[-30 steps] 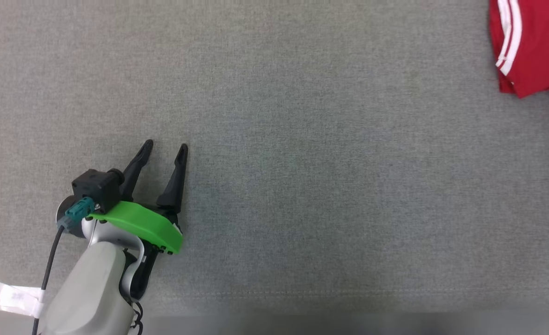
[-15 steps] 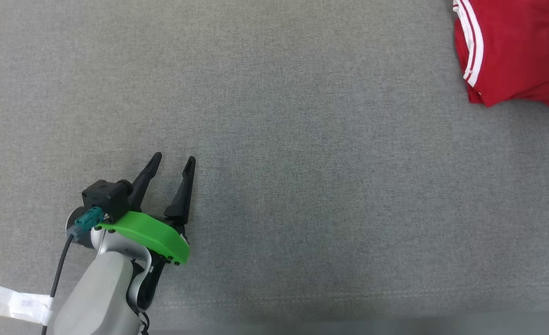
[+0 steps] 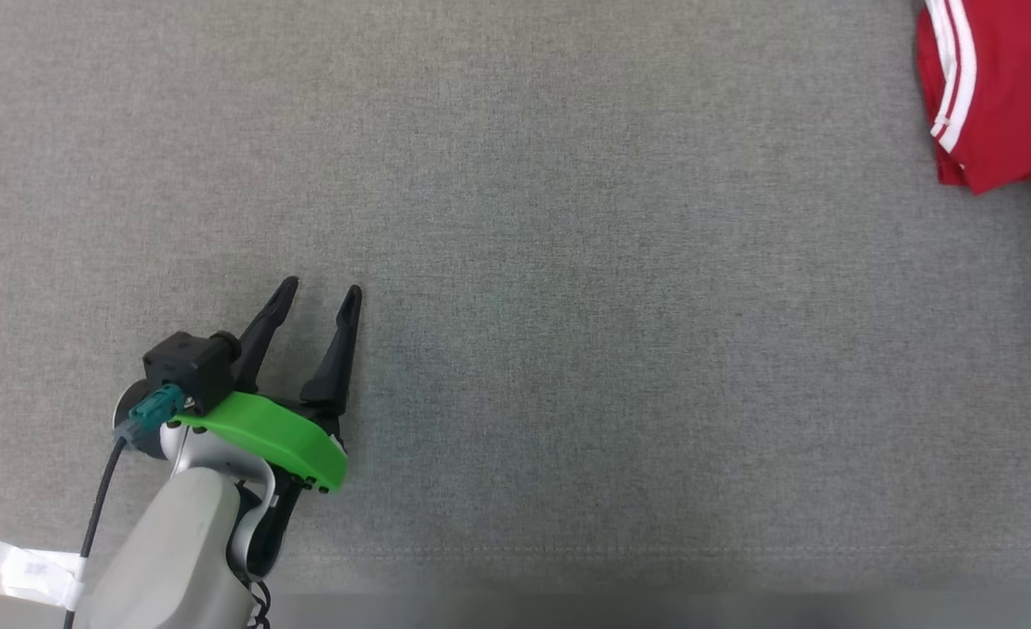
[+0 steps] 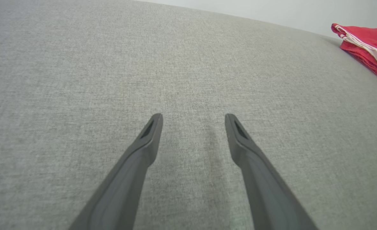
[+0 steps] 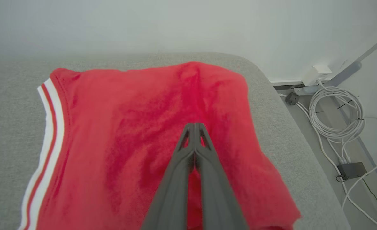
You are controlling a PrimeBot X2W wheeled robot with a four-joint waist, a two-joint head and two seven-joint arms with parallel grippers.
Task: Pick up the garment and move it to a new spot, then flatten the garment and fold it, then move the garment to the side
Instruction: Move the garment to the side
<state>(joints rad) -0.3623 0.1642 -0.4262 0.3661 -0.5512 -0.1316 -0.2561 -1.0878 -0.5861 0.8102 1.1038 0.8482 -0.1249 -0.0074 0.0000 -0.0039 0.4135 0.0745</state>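
The garment (image 3: 1005, 87) is red with white stripes along one edge and lies at the far right of the grey fabric surface (image 3: 568, 262). It also shows as a red heap at the far right of the left wrist view (image 4: 370, 41). In the right wrist view my right gripper (image 5: 195, 125) is shut, tips together on the middle of the garment (image 5: 127, 127), and a ridge of cloth runs up from the tips. My left gripper (image 3: 321, 288) rests open at the lower left, far from the garment, with nothing between its fingers (image 4: 193, 116).
The surface's rounded right edge (image 5: 287, 121) lies just beyond the garment. Below it on the floor are coiled white cables (image 5: 335, 118), a white plug box (image 5: 316, 72) and a small dark box (image 5: 351, 169). A white strap (image 3: 9, 559) crosses the lower left corner.
The garment's visible edge slid left in the head view, then back to the right. The head view itself shifted slightly. The left gripper stayed open.
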